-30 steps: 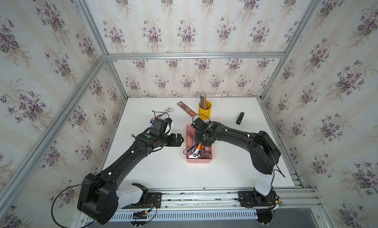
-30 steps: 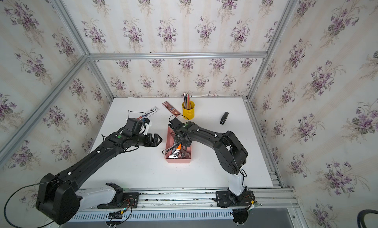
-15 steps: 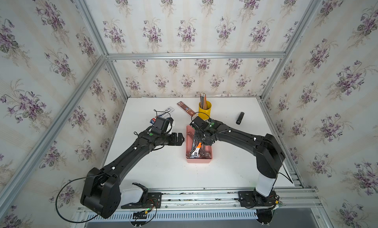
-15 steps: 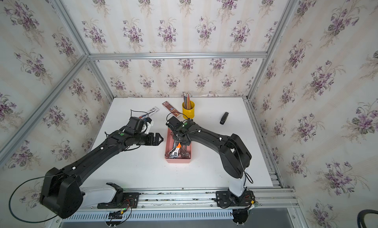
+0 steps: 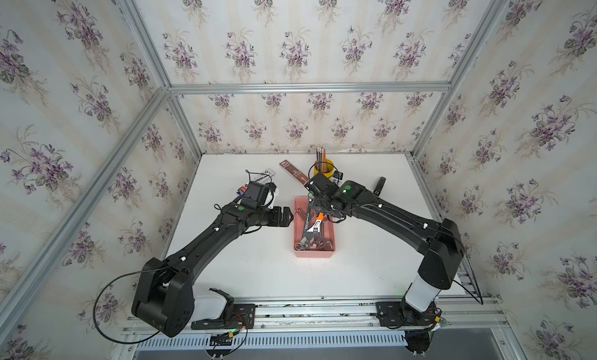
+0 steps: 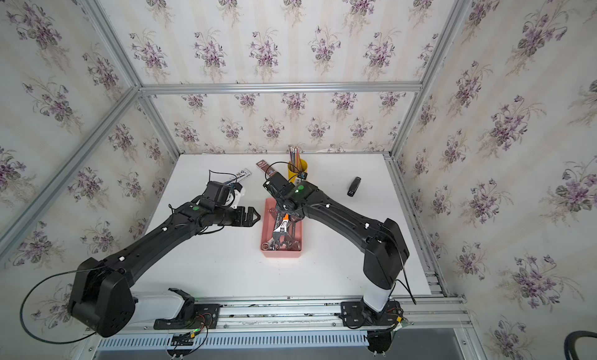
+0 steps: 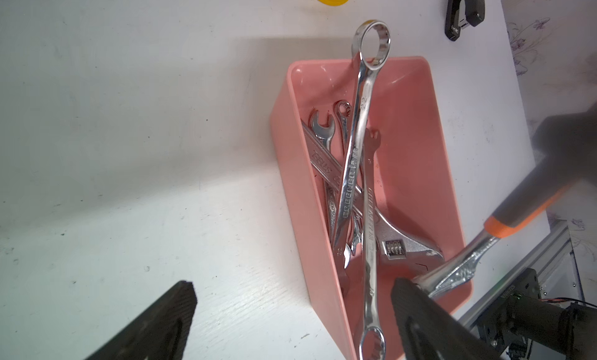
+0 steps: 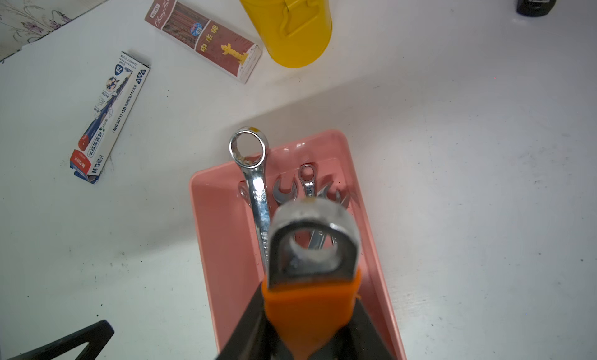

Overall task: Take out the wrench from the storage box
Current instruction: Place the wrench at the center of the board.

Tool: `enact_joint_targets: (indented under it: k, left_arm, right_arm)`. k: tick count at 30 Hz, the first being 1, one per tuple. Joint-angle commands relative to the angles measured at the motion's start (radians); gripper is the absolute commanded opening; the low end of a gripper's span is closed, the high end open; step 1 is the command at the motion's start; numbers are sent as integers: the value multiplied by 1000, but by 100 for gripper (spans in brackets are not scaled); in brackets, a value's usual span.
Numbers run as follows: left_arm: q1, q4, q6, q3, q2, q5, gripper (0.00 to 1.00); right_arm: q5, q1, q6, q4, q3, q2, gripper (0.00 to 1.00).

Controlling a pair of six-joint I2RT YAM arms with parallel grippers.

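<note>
Several spare wrenches (image 7: 350, 167) crowd the storage box (image 5: 313, 254). The right gripper (image 8: 307, 339) clenches the wrench (image 8: 315, 219), likely heavy, rigid and slick, by its orange sleeve (image 8: 310, 297). The left gripper (image 5: 288, 215) gapes empty at the box's nine o'clock.

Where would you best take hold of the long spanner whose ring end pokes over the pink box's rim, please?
Likely the long spanner by its shank just below the ring end, from above, jaws across the shank's width. That end rests raised on the storage box rim, clear of the rest; its lower end lies among the other wrenches.
</note>
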Motion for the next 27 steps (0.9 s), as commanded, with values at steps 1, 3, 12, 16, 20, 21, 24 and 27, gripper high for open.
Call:
enact_joint_targets:
  k: [1,3,12,16,20,21,24,27]
  left_arm:
    - [-1,1,13,17,4,8,99]
    - [-1,-4,16,24,7,9,99]
    - [0,6,-2,32,16,11,99]
    - [0,2,-1,39,19,11,99]
    - [1,3,-4,44,25,24,99]
    - [1,2,-4,47,28,37,99]
    - [0,-7,-1,57,32,37,99]
    - [-1,-14,1,61,28,34,99]
  right_arm:
    - [52,-9,-68,-29,14,-31,8]
    - [63,-22,-105,-37,15,-54,7]
    - [-73,-152,-398,29,-103,-198,7]
    - [-181,-252,-580,82,-234,-253,7]
    - [-260,-315,-679,177,-354,-270,8]
    - [-270,-354,-695,199,-377,-263,8]
    - [-313,-380,-720,274,-423,-218,8]
    - [-361,-393,-730,344,-450,-169,8]
